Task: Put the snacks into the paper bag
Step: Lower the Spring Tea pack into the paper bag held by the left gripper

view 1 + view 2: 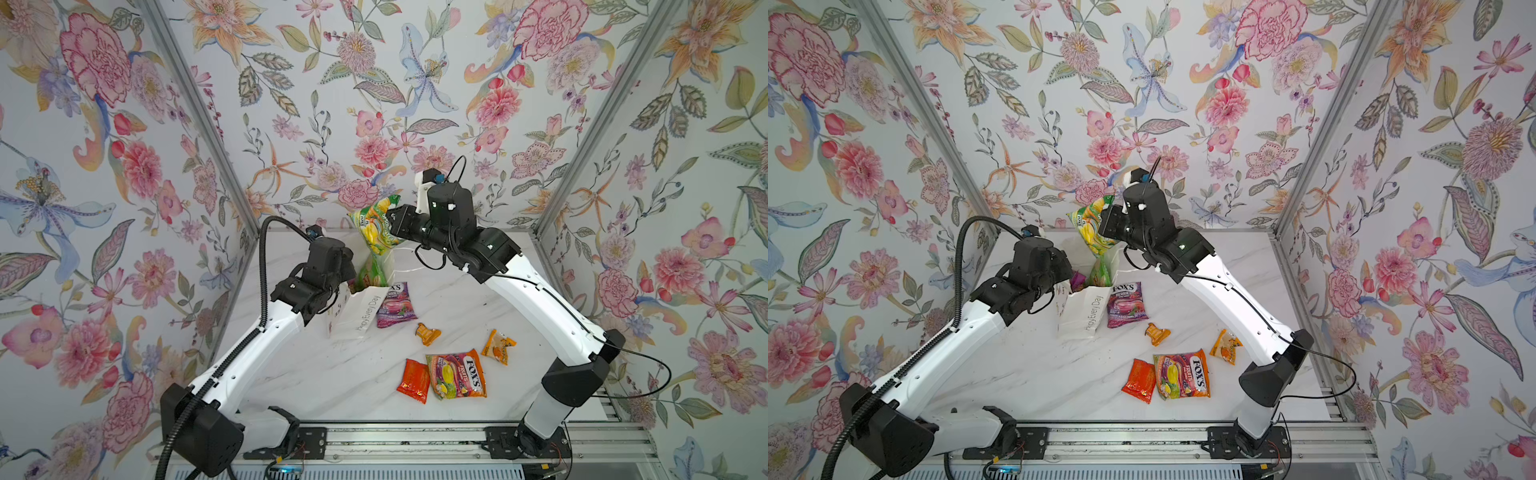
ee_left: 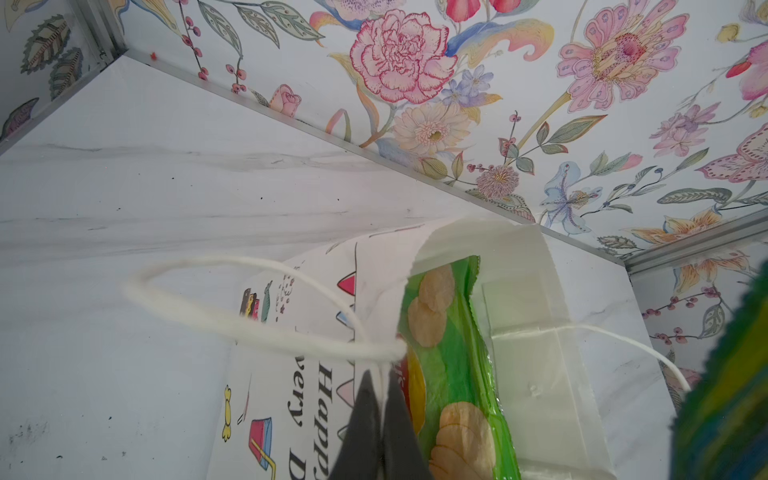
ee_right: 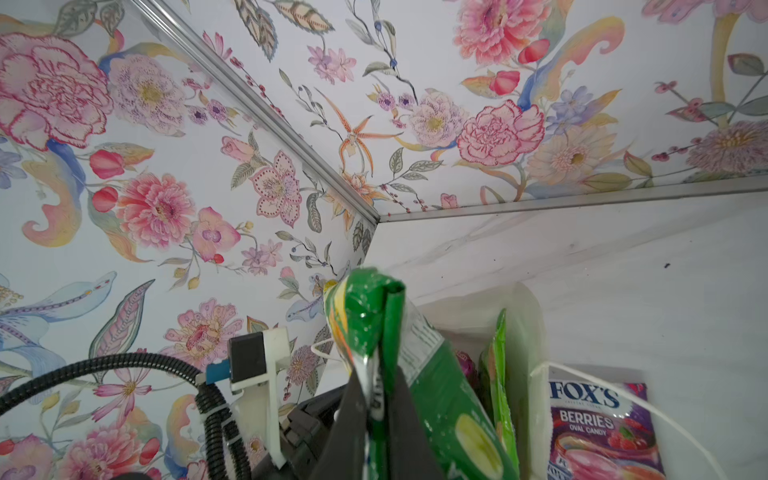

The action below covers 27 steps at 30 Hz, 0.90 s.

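Note:
The white paper bag [image 1: 365, 313] [image 2: 519, 291] stands upright mid-table. My left gripper [image 2: 379, 374] is shut on its left rim, just under a string handle [image 2: 249, 332]. A green chips bag [image 2: 453, 374] [image 1: 374, 270] and a purple pack [image 3: 467, 368] are inside it. My right gripper [image 3: 378, 374] [image 1: 395, 226] is shut on the top edge of the green FOX'S candy bag [image 3: 419, 353] [image 1: 376, 226], which hangs over the bag's mouth. On the table lie the purple FOX'S bag [image 1: 397, 305], the orange FOX'S bag [image 1: 457, 374] and three orange-red sachets [image 1: 413, 380] [image 1: 427, 333] [image 1: 498, 346].
Flowered walls [image 1: 353, 104] close the marble table [image 1: 311, 374] in at the back and on both sides. A metal rail [image 1: 395, 440] with both arm bases runs along the front edge. The loose packets lie right of the paper bag, under the right arm.

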Available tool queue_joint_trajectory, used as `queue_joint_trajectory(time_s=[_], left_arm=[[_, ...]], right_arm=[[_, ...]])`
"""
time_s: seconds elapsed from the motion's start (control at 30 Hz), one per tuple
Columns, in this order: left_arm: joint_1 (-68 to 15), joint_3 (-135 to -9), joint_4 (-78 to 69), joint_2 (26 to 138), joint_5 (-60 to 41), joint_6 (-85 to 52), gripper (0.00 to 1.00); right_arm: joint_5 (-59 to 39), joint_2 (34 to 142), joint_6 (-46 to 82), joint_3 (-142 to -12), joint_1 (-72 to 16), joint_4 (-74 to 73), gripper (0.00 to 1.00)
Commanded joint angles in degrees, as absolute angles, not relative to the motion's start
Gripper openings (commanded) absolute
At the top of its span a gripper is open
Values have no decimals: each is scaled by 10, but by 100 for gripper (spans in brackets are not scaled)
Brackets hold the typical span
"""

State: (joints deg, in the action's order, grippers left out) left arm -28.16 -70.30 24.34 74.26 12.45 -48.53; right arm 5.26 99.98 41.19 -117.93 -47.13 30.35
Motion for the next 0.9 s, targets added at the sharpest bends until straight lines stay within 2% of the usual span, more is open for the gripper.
queue_joint_trajectory(time_s=[0.0, 0.5, 0.87], left_arm=[[-290, -728, 207, 739, 139, -496, 0], [-296, -713, 174, 735, 145, -500, 0], [-315, -710, 163, 735, 149, -505, 0]], right_arm=[[65, 1005, 433, -1158, -478, 299, 0], [66, 1014, 457, -1091, -511, 299, 0], [37, 1063, 461, -1125, -530, 299, 0]])
